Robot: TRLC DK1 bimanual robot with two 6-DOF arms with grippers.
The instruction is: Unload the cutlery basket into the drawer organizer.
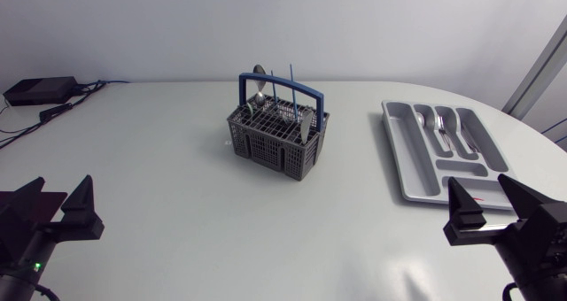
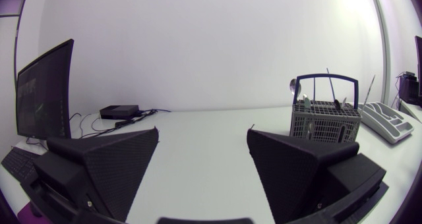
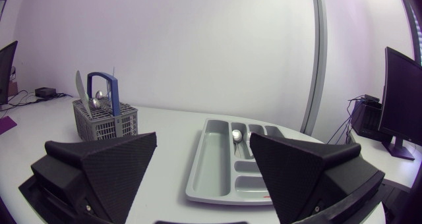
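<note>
Right now both arms sit at the near edge of the white table (image 1: 177, 204), one at each side; the left gripper (image 1: 64, 182) has its two wedge fingers spread wide with nothing between them; the right gripper (image 1: 479, 182) is likewise spread and holds nothing. The grey cutlery basket (image 1: 277, 140) stands upright near the middle of the table, well ahead of both grippers, with its blue handle (image 1: 282, 92) raised over it; several spoons (image 1: 258, 78) stand in its compartments, bowls up, along with a thin blue rod (image 1: 292, 81) (I cannot tell what sort of utensil it is). The grey drawer organizer (image 1: 409, 155) lies flat on the table's right side, well apart from the basket and just ahead of the right gripper; a few silver pieces (image 1: 440, 124) lie in its middle long compartments, at least one of them a spoon.
</note>
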